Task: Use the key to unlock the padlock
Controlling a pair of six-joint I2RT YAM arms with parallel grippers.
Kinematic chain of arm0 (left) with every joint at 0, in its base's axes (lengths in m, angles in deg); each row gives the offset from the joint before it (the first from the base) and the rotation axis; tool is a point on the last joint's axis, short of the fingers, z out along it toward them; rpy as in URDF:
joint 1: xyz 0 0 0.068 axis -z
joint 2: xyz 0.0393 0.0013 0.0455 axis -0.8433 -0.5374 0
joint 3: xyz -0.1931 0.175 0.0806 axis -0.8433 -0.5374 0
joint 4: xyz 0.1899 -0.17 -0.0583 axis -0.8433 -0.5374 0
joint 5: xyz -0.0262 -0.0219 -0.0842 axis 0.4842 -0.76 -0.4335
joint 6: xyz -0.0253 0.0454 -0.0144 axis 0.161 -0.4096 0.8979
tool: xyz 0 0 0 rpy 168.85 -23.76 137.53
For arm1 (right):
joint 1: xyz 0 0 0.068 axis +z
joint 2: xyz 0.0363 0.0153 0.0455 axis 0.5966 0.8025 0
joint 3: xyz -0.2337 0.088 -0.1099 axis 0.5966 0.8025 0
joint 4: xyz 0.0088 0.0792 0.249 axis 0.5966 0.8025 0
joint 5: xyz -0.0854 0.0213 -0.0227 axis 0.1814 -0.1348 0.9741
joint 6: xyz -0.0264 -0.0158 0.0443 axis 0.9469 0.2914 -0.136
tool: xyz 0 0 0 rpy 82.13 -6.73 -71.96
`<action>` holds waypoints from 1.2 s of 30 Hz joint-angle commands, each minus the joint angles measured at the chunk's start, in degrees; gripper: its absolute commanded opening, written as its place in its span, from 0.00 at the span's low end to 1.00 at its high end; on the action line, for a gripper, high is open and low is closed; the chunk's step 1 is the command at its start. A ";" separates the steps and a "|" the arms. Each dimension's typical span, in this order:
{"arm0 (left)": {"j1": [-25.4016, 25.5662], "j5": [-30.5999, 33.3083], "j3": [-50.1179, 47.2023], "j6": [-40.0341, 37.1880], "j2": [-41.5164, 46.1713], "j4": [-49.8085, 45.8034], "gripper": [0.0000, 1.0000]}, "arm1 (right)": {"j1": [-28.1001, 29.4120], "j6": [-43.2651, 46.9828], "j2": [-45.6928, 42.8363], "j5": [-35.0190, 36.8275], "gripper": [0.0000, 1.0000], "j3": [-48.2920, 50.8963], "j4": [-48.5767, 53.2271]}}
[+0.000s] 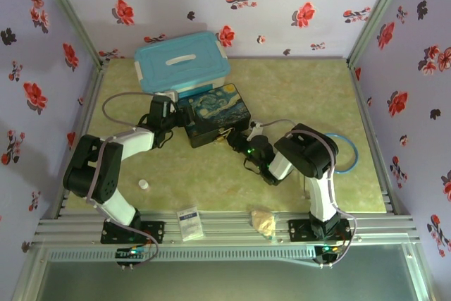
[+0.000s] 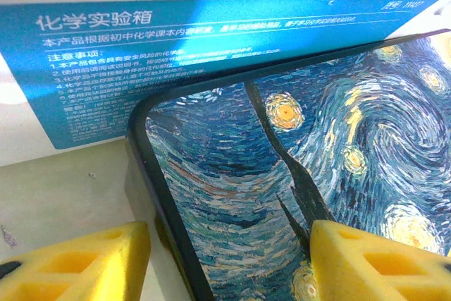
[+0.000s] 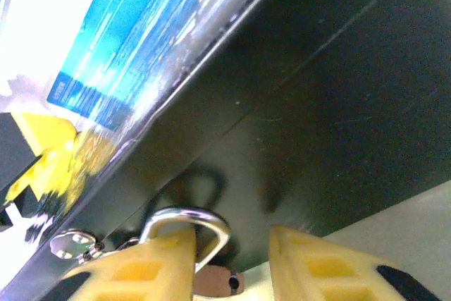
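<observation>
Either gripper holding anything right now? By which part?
Right gripper: nothing clamped yet; the padlock sits in the gap, shackle against one finger. Left gripper straddles a corner of the painted box; a firm grip cannot be told.

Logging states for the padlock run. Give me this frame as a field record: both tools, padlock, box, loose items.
left tool: open, fingers astride a corner of the painted box
right tool: open, at the box's dark front wall
padlock: between the right tool's fingers, close to one and clear of the other, silver shackle on top
blue container: right behind the box
loose items: white cap, blue ring, packet on the near rail
</observation>
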 commanded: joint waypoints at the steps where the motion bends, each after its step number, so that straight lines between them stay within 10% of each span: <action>1: -0.40 2.44 -1.61 -2.30 -2.84 -10.79 0.61 | 0.45 -0.49 0.75 2.75 0.25 -0.17 -2.24; 14: -0.36 2.48 -1.66 -2.27 -3.28 -10.65 0.61 | 0.79 -3.48 -0.14 9.99 0.01 2.46 -2.33; 36: -0.66 2.63 -2.74 -2.19 -4.15 -9.45 0.61 | 1.37 -13.84 -2.01 13.07 0.00 2.04 -2.33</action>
